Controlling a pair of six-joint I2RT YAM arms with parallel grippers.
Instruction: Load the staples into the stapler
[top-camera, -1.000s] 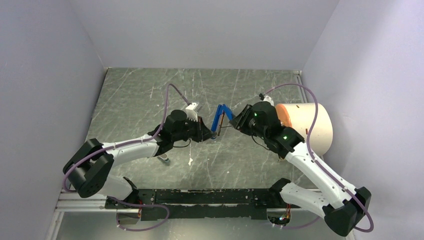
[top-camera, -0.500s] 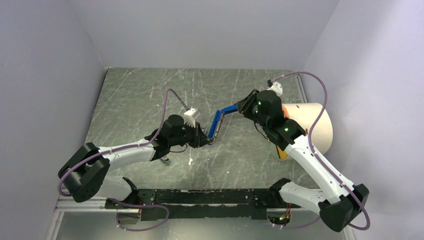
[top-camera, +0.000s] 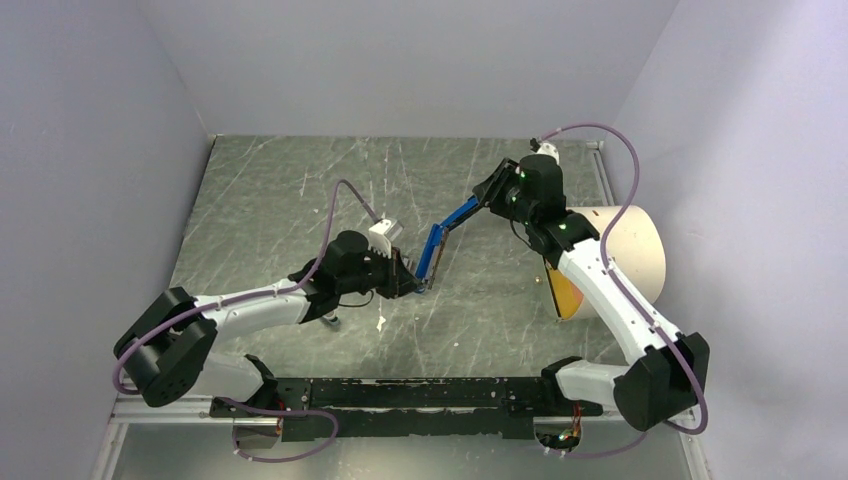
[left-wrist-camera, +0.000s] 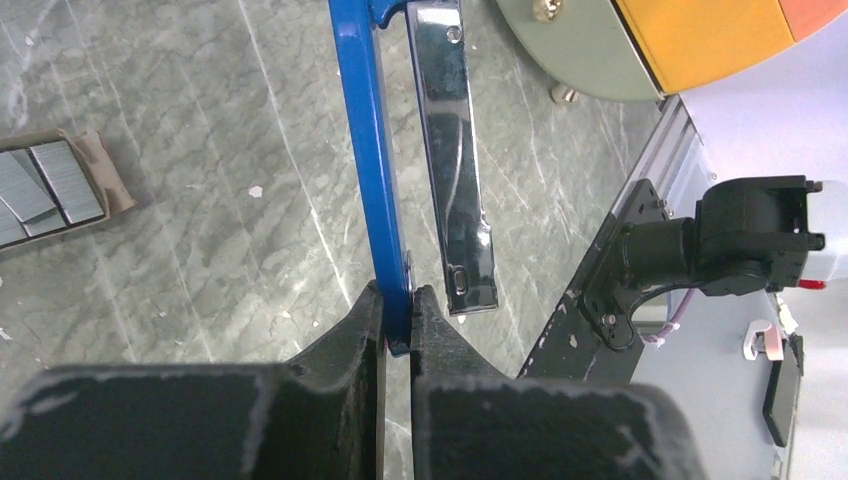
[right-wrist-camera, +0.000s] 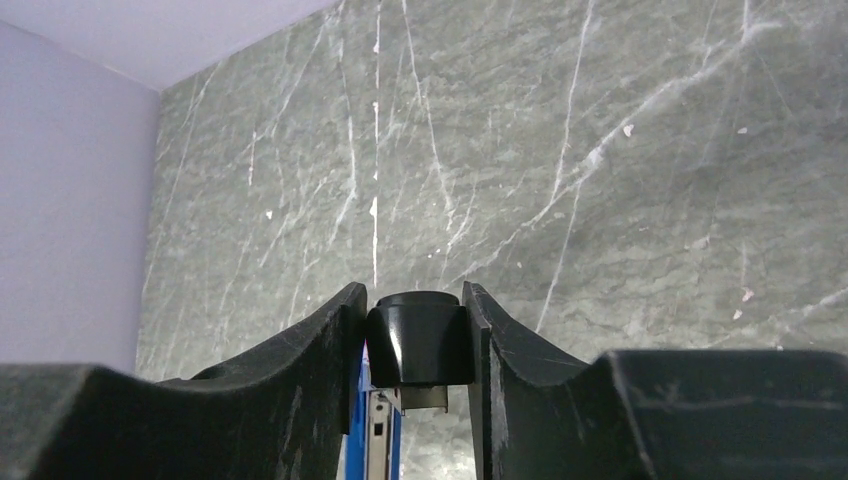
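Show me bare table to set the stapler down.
Free: the far-left table between the left wall and the stapler; the near middle before the rail. Crowded: centre, where left gripper and right gripper hold it; right, by the cream drum.

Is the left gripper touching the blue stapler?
Touching. The left wrist view shows the left gripper with both jaws pressed against the blue arm of the stapler, no gap.

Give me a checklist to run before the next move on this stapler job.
1. Left tool shut on the stapler's blue arm: ok.
2. Right tool shut on its black end: ok.
3. Blue arm and metal rail spread apart: ok.
4. Staples picked up: not ok, they lie in their tray.
5. A tool free to fetch them: not ok.
6. Rail channel clear: cannot tell.
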